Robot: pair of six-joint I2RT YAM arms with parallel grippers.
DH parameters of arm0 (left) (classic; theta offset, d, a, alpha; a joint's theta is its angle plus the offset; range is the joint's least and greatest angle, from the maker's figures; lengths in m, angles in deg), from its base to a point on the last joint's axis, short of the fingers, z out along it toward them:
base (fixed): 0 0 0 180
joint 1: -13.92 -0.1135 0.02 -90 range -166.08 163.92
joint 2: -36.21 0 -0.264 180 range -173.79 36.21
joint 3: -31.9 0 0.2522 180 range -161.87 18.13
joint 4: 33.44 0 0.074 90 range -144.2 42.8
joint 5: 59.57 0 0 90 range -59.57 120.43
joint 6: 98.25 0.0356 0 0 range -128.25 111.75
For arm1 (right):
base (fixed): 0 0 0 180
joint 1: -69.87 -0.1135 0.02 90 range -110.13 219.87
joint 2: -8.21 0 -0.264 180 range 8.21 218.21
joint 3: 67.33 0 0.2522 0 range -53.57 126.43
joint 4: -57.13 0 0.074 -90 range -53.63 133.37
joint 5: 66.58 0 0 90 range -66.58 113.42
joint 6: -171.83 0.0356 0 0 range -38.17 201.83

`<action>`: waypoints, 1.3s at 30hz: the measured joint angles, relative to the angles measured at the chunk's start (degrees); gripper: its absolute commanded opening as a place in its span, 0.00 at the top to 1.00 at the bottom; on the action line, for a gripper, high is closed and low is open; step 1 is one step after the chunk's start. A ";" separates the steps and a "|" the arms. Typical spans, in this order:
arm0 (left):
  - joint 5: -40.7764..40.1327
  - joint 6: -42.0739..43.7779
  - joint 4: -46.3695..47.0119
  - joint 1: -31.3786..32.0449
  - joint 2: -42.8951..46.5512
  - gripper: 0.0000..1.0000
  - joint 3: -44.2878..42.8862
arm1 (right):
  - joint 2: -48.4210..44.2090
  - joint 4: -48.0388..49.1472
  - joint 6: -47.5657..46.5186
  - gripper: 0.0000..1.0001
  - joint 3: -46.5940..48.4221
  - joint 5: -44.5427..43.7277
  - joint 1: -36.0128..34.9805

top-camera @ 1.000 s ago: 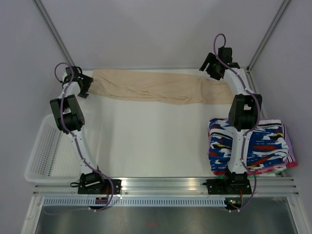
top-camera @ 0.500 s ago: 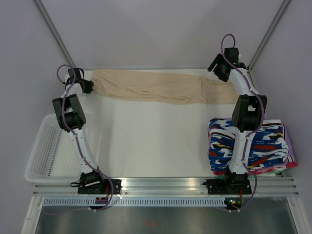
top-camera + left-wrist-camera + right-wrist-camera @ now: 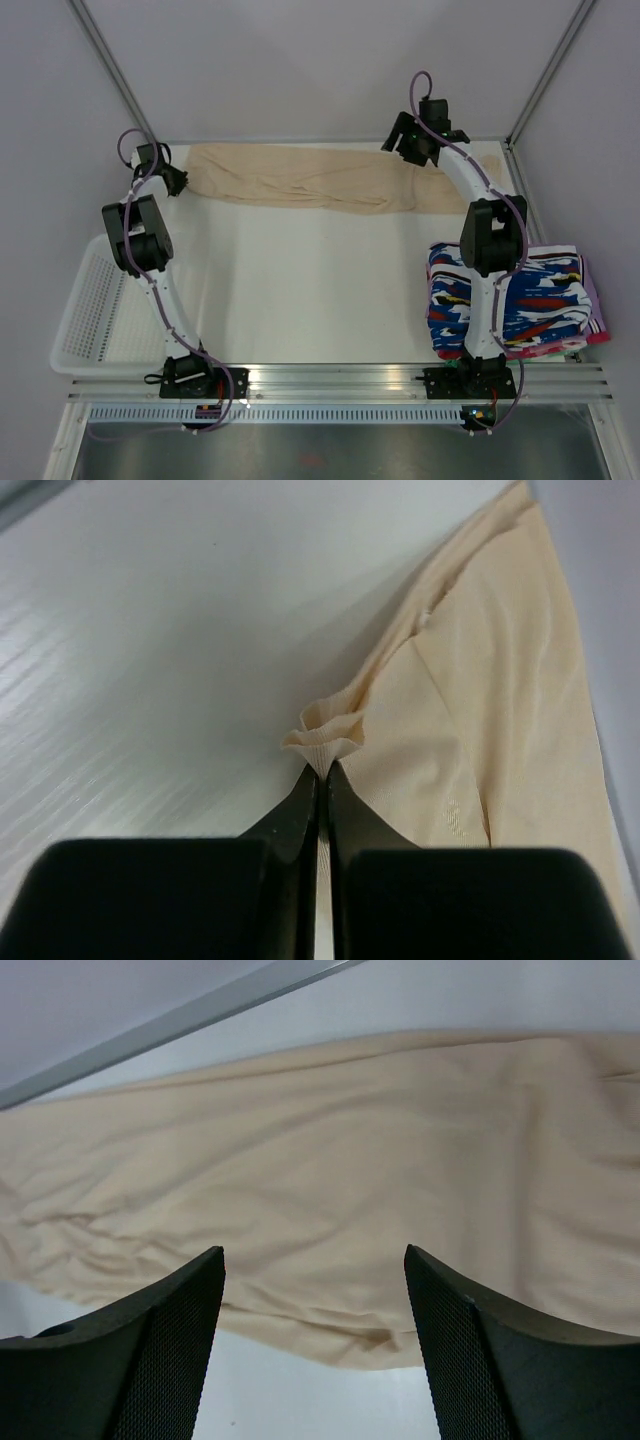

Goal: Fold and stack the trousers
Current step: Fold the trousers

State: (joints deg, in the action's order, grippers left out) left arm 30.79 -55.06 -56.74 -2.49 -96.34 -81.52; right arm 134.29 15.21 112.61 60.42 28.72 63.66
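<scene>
1. my left pincer (image 3: 322, 780) has just gone from wide open to pressed together. it now pinches a small bunched fold at the edge of the trousers (image 3: 300, 178), at their left end.
2. my right pincer (image 3: 312, 1260) has swung away from the trousers' right end and now hangs over the cloth further in towards the middle. its fingers are spread wide and hold nothing. they look to be above the fabric, not on it.
3. the trousers lie stretched out left to right along the far edge of the table (image 3: 320, 290), a little wrinkled, with one leg already folded over the other.
4. as i judge it, one end is now secured and the other is not. the next fold has not begun, and my right side needs its own pinch on the cloth before anything can be lifted evenly.
5. the pile of patterned garments (image 3: 520, 300) sits at the near right, well apart from the trousers. the stacking step looks a long way off.
</scene>
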 measured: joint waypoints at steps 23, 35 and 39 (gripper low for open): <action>15.21 18.03 19.69 -11.10 20.37 0.98 17.55 | 21.18 9.40 0.74 0.24 13.18 9.66 -29.11; 25.18 32.61 16.76 0.85 20.76 0.98 11.15 | 12.55 7.54 2.73 0.22 4.24 7.06 -21.79; 24.70 40.13 12.52 11.72 20.76 0.98 7.82 | 5.38 7.13 3.06 0.21 2.14 6.34 -13.38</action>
State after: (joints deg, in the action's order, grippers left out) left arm 55.49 -14.93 -44.22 9.23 -75.57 -73.70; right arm 139.66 22.33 115.67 62.57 35.06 50.28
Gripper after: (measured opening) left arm 0.033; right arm 0.779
